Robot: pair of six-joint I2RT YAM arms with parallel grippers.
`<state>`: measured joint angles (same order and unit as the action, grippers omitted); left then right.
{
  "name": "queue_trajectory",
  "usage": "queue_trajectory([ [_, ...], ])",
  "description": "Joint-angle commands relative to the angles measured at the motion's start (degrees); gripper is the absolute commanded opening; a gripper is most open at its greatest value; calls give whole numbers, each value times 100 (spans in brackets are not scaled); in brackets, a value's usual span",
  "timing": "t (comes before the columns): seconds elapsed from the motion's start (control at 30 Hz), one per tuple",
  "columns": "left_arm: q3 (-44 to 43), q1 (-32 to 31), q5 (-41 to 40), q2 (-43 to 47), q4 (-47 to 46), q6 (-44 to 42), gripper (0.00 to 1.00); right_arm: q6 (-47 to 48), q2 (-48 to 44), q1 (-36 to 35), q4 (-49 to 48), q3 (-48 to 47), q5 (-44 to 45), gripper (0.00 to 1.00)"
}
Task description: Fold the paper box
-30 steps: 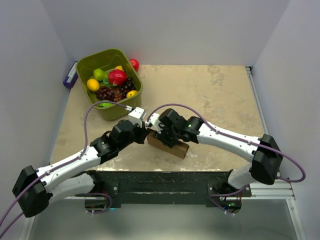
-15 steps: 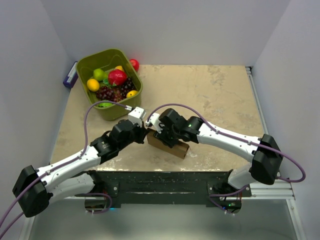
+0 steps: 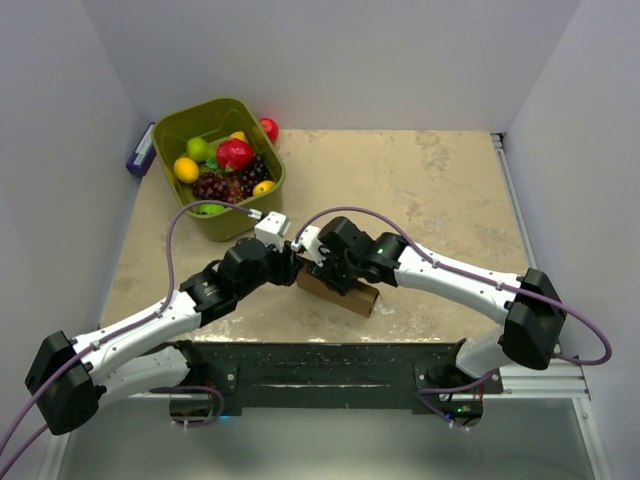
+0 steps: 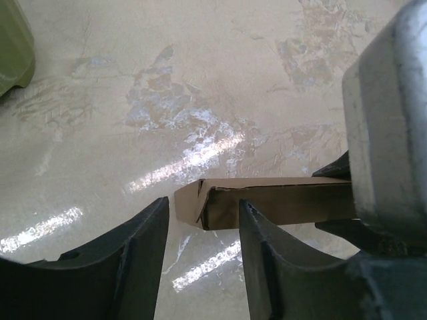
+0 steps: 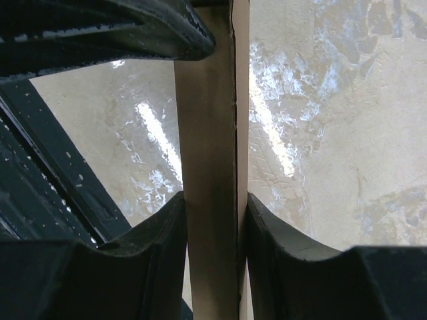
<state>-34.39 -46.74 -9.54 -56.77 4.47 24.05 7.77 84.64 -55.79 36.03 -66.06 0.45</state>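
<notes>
The paper box (image 3: 345, 293) is being held up above the beige table (image 3: 430, 180), close to the near edge and about midway between the two arms, folded down to a long, narrow brown shape. The right gripper (image 3: 322, 272) is reaching down onto it from the right. In the right wrist view, its two dark fingers (image 5: 150, 257) are pressing against either side of the cardboard, so it is clamping the box across its narrow width. The left gripper (image 3: 291, 268) is sitting at the left end of the box, just beside the right one. In the left wrist view, the left gripper's fingers (image 4: 140, 267) are standing apart at a middling width. The creased end of the box is showing in the gap between them, with a sliver of table visible on the left side. As far as I can see, they are not gripping the cardboard. Far back in the left corner of the table, well apart from the box, an olive-green bin (image 3: 232, 224) is holding a heap of fruit (image 3: 235, 153): red, yellow, green and a dark bunch of grapes. A red ball (image 3: 268, 128) is resting just outside the bin's far rim. A small purple object (image 3: 140, 152) is lying against the wall to its left.
</notes>
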Motion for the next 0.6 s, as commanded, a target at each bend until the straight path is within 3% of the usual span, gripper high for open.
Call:
queue_trajectory([
  [0.0,-314,-37,-91,79,-174,-50,50,76,-106,7,44,58,61,1],
  [0.33,-305,-37,-127,70,-280,-129,20,76,-88,16,44,58,52,1],
  [0.57,-305,-28,13,43,-245,-24,4,76,-97,7,44,58,52,1],
])
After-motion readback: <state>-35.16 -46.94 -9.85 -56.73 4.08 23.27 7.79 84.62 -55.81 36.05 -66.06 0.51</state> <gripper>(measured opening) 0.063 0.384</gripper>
